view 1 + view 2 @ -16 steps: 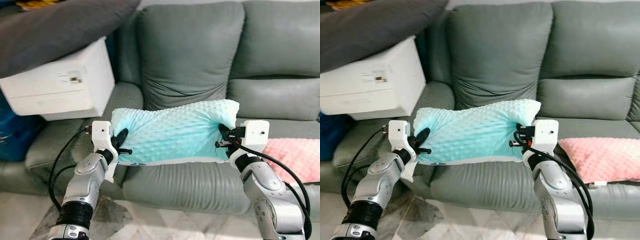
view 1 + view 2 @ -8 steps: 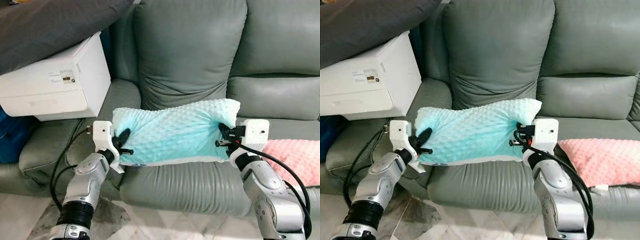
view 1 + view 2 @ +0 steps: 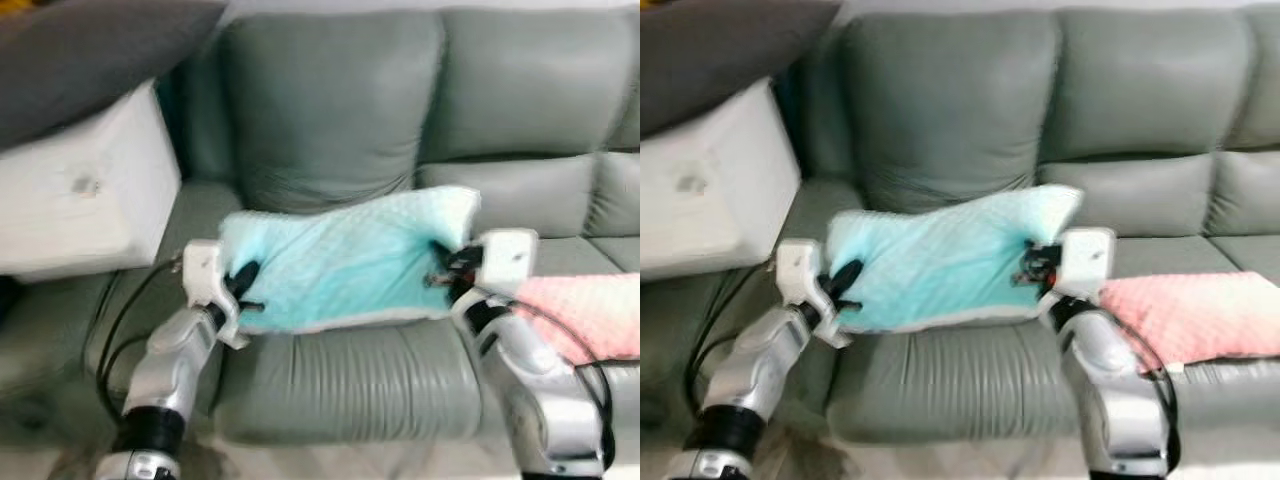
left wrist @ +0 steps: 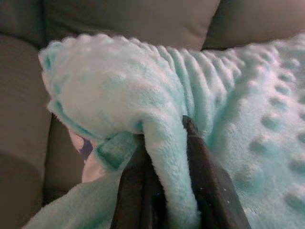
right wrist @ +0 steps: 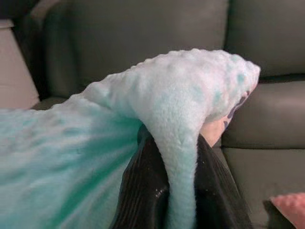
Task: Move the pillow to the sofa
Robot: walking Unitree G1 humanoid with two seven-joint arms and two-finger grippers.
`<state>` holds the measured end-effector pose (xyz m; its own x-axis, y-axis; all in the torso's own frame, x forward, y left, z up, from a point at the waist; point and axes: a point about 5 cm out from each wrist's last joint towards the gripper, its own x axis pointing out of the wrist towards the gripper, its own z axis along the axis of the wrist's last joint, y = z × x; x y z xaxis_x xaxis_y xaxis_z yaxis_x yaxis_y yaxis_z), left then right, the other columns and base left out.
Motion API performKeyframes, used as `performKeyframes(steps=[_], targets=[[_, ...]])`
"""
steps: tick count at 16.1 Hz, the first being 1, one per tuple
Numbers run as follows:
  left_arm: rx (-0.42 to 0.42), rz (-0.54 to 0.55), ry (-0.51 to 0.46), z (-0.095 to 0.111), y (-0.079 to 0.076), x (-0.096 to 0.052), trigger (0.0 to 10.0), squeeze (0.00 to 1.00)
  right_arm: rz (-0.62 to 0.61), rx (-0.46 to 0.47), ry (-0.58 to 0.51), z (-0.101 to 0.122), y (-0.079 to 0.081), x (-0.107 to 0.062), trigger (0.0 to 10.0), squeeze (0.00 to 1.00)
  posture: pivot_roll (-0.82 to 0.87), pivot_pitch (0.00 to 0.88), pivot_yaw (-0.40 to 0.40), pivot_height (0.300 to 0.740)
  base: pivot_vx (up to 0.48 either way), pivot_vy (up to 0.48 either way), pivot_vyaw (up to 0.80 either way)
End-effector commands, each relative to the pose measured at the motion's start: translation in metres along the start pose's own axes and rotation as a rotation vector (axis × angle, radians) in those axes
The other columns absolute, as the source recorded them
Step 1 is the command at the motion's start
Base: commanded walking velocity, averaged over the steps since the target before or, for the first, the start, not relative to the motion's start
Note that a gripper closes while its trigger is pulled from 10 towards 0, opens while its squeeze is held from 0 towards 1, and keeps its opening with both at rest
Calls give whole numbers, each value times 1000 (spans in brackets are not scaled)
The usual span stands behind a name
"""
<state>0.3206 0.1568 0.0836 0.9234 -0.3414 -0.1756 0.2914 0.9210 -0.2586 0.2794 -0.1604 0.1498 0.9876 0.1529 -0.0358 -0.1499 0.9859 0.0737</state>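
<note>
- A grey-green leather sofa took up most of the head views, with tall back cushions and a ribbed seat front; the head views were slightly blurred.
- A dark grey cushion lay at the sofa's left end, resting on top of a white box.
- The white box sat on the left armrest of the sofa, just under that cushion.
- The pillow, mint green with a raised dotted texture, was stretched between the two grippers. It hung over the front edge of the sofa's seat, near the left seat cushion, with its right end higher than its left. Whether its lower edge touched the seat could not be told.
- A pink pillow with the same dotted texture lay on the seat toward the sofa's right end, just beside the right arm.
- The left arm, silver with a black cable looping beside it, reached up to the pillow's left end.
- The right arm, also silver, reached up to the pillow's right end.
- The left gripper had its two black fingers pinched on a fold of the pillow's left edge; the fabric bulged out above them.
- The right gripper likewise clamped a fold of the pillow's right corner between its fingers, the fabric draped over the tips.
</note>
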Motion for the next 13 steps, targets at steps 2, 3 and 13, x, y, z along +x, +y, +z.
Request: performKeyframes(steps=[2,3,13], targets=[[3,-39,-19,6,-8,4,10000,0,-10,-11,-28,6,-3,0,10000,0,-223,0,63,740,0,0,0],[5,-44,-16,6,-8,4,10000,0,-7,-10,-30,5,-2,1,10000,0,-227,0,66,740,0,0,0],[-18,-84,-9,1,-15,4,10000,0,12,-9,-33,5,3,4,10000,0,-225,0,60,740,143,0,0]])
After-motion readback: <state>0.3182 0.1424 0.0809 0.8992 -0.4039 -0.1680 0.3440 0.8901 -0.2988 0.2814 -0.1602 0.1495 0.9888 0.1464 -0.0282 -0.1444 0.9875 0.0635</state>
